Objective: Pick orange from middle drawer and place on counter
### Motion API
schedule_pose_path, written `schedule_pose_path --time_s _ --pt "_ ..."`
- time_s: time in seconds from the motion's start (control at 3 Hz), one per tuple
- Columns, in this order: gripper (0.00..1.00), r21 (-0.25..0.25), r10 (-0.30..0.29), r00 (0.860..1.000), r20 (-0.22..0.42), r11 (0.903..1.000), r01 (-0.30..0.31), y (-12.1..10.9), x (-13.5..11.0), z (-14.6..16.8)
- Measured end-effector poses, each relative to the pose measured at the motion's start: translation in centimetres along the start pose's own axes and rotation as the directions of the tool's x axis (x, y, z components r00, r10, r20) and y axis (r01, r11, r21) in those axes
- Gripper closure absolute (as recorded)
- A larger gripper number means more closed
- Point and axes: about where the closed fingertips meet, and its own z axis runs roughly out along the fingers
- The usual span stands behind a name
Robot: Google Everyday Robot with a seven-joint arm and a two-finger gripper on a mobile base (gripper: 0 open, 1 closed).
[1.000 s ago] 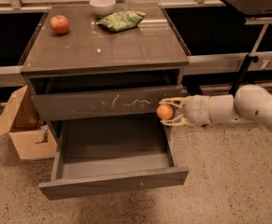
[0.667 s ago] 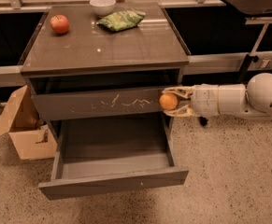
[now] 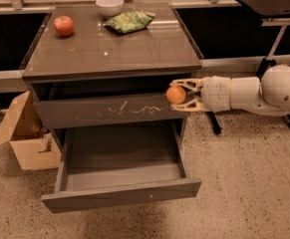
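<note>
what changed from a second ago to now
The gripper, shut on the orange, has risen beside the scratched drawer front toward the level of the counter. Nothing was newly grasped or released. The middle drawer stays open; the apple, bowl and green bag have not moved.
</note>
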Motion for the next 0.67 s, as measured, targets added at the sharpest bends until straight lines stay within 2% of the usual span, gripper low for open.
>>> schedule_pose_path --time_s 0.33,0.67 --pt "1.00 0.039 -0.062 0.995 0.080 0.9975 0.059 -6.2 -1.4 2.1" --pt "1.00 0.088 -0.128 0.984 0.124 0.9891 0.118 -12.6 -2.5 4.1"
